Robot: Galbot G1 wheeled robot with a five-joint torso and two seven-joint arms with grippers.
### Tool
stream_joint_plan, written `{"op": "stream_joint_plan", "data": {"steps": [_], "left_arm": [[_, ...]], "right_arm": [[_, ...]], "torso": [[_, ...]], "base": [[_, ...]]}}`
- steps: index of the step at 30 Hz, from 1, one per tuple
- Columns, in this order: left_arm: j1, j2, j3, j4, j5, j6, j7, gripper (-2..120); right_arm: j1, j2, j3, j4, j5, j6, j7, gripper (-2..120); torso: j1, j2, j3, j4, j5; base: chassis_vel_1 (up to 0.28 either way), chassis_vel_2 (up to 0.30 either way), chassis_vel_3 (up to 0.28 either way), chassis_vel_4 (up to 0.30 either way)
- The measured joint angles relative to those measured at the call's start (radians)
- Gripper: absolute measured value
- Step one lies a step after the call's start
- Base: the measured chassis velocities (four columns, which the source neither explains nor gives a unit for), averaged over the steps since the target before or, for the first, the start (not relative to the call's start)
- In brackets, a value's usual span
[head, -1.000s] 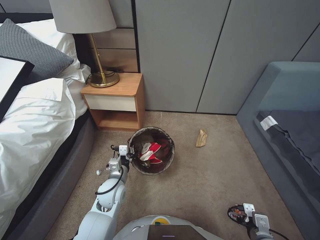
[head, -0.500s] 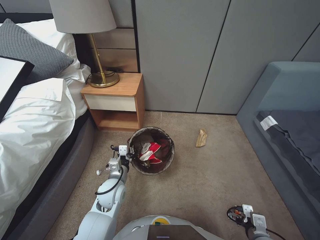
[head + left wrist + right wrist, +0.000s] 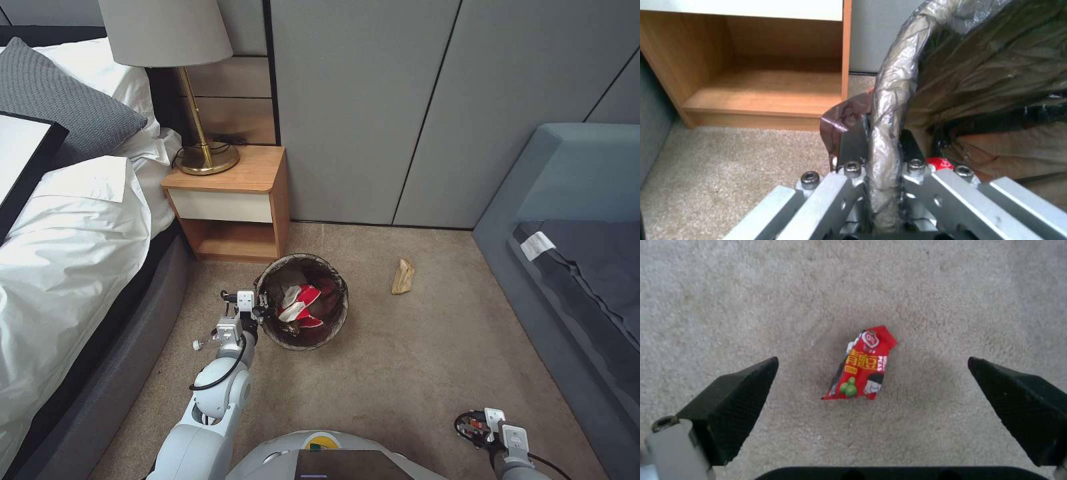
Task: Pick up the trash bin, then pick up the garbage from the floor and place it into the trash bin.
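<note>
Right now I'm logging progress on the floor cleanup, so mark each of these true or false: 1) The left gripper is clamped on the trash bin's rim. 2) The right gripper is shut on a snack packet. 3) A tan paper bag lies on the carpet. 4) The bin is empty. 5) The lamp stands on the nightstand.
1) True: the left gripper pinches the trash bin at its lined rim.
2) False: the right gripper is open above the red snack packet, which lies on the carpet.
3) True: the tan paper bag lies to the right of the bin.
4) False: a red-and-white carton is inside.
5) True: the lamp stands on the nightstand.
</note>
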Motion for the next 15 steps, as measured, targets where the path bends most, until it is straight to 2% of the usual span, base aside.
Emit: {"op": "stream_joint_plan", "data": {"steps": [15], "left_arm": [[0.004,-0.003,0.0,0.0,0.006,0.001,-0.002,0]], "right_arm": [[0.049,0.006,-0.025,-0.06,-0.011,0.021,-0.007,100]], "torso": [[0.0,0.0,0.0,0.0,0.0]], "base": [[0.0,0.0,0.0,0.0]]}}
